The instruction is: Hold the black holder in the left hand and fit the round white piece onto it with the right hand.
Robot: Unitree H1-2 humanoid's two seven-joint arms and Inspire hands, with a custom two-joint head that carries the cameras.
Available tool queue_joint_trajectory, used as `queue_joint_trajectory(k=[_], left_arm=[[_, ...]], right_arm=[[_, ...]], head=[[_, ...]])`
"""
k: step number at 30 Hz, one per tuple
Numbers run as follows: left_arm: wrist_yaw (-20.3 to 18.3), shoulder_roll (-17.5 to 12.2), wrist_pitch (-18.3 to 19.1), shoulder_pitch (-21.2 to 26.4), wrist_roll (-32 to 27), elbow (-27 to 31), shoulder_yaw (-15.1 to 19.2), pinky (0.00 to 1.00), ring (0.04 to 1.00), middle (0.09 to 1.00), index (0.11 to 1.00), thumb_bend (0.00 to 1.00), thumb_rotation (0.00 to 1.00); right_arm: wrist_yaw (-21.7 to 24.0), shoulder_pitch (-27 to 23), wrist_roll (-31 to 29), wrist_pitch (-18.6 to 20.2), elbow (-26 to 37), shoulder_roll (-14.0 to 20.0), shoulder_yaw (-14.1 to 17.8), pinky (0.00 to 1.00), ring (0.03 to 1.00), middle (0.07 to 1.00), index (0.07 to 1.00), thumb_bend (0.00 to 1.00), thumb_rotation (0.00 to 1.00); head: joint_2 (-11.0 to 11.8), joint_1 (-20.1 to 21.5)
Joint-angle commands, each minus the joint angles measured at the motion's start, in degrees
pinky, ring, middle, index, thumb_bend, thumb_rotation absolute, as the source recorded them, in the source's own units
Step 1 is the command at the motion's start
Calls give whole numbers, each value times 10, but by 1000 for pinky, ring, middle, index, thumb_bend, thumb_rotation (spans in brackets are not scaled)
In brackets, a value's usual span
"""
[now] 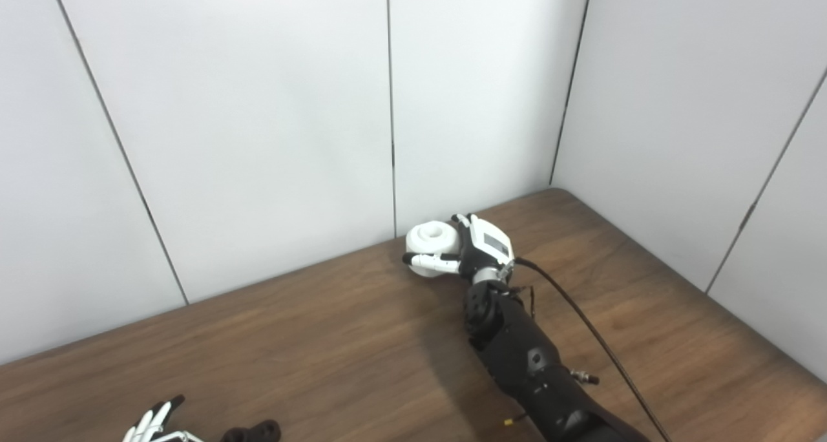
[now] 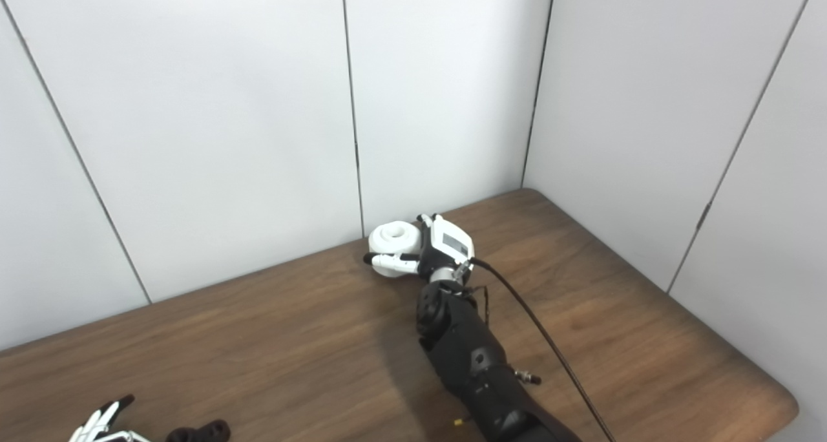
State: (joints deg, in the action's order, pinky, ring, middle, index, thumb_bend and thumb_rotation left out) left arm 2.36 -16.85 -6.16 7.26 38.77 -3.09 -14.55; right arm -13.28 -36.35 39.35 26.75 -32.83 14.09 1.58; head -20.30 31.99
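I am seeing my right hand [image 1: 477, 248] grasping the white piece [image 1: 431, 240] at the far edge of the bench [image 1: 323, 351], close to the wall [image 1: 258, 119]. The holder [image 2: 200, 432] is lying at the near left edge, just beside my left hand [image 2: 100, 426]. That hand is showing only its fingertips, spread and not touching the holder. The right eye view is showing the bench's rounded near-right corner, which the left eye view is cutting off.
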Motion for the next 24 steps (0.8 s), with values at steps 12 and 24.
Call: queue_joint_trajectory(k=[12,24], left_arm=[[7,-1,9,-5,12,-20,0,1000,983,960,479,510,47],[1,-2,14,-6,11,-14,1,1000,983,962,479,510,46]], right_arm=[[-105,-25,-17,-12,-29,-3,-44,747,907,877,488,503,140],[-103,-16,-34,-9,-15,7,-62,739,897,869,486,505,140]], head=[[2,-2],[-5,-8]])
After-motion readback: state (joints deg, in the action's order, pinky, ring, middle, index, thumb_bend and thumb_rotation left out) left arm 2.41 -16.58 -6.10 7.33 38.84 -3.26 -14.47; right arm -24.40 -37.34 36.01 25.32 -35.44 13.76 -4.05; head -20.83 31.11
